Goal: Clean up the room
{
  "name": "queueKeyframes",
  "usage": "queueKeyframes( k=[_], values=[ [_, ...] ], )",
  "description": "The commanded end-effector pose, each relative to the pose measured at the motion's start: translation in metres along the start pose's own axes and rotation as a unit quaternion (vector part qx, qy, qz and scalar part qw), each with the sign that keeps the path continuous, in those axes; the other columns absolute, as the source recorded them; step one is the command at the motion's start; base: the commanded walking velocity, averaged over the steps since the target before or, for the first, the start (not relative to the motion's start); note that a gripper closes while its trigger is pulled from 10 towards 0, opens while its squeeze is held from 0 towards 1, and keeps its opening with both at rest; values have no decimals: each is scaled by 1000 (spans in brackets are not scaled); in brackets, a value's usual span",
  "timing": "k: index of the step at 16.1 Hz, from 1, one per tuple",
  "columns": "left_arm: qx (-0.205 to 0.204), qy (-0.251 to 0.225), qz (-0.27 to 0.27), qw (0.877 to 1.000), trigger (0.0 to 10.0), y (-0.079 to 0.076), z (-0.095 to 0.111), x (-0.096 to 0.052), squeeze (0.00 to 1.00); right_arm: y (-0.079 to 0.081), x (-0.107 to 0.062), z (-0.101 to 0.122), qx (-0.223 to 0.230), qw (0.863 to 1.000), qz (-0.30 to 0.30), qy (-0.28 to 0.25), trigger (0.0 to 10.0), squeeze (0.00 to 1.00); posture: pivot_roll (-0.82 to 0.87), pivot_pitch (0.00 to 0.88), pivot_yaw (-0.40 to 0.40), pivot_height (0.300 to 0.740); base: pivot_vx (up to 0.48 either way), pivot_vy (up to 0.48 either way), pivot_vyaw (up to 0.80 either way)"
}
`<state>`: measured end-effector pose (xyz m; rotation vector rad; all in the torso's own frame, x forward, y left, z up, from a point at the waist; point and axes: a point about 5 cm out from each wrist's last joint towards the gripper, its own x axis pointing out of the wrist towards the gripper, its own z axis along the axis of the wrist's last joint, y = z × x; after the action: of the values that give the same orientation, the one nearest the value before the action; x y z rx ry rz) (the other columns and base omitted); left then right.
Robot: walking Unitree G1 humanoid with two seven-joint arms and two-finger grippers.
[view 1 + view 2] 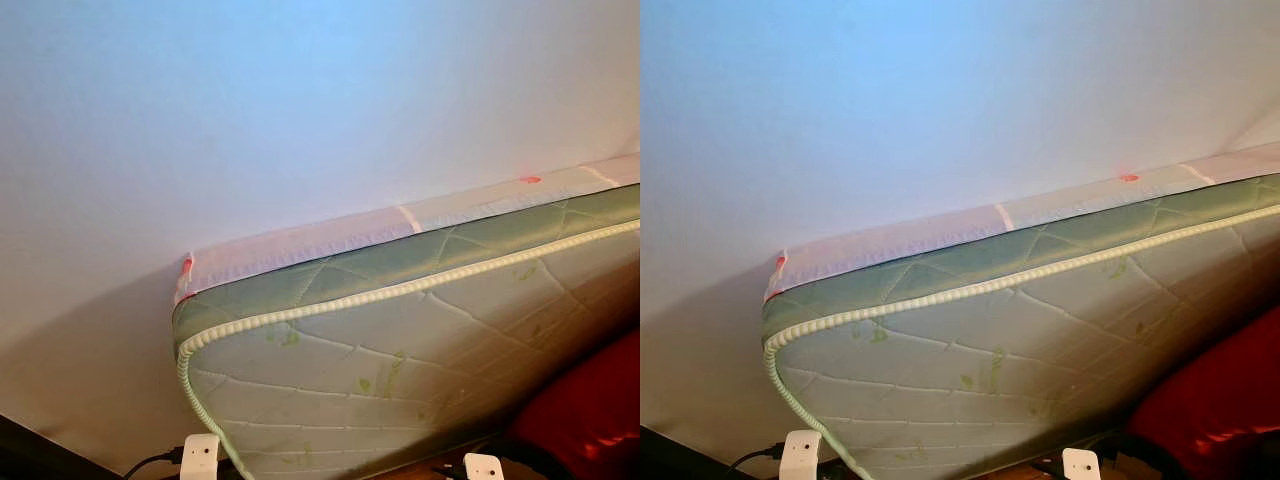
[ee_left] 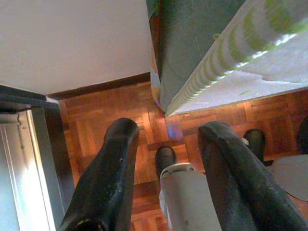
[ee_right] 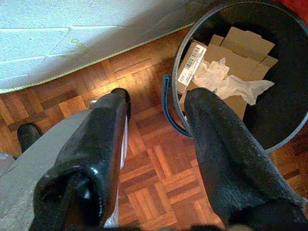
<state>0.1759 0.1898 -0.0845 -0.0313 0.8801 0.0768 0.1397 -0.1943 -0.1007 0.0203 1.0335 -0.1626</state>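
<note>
Bin (image 3: pixel 288 130), black and round, stands on the parquet floor (image 3: pixel 159 168) below the right gripper (image 3: pixel 159 103), near the foot of the mattress (image 1: pixel 420 350); inside it lie flattened cardboard (image 3: pixel 240 45) with a barcode label and a crumpled white wrapper (image 3: pixel 226 79). The right gripper hangs over the floor just beside the bin's rim, its two black fingers apart with nothing between them. The quilted green-and-white mattress stands on edge, leaning against the pale wall (image 1: pixel 250 110), with a beaded piping along its border. A red object (image 1: pixel 590 410) shows at the near right of the mattress. The left gripper (image 2: pixel 166 130) hangs over the parquet near the mattress's lower left corner, fingers spread and holding nothing, with a dark baseboard (image 2: pixel 101 86) beyond it and a metal-framed panel (image 2: pixel 24 159) at its side.
</note>
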Motion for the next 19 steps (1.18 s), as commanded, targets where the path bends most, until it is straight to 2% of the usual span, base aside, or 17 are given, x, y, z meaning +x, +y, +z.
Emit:
queueKeyframes(
  k=[1,19],
  values=[
    [-25,92,29,995,10000,75,-58,-34,0,16,2,10,33,995,96,11,10000,0,0,31,-1,740,0,0,0],
    [-33,91,31,995,10000,75,-58,-34,0,17,2,11,34,995,98,10,10000,0,1,36,0,740,0,0,0]
  ],
)
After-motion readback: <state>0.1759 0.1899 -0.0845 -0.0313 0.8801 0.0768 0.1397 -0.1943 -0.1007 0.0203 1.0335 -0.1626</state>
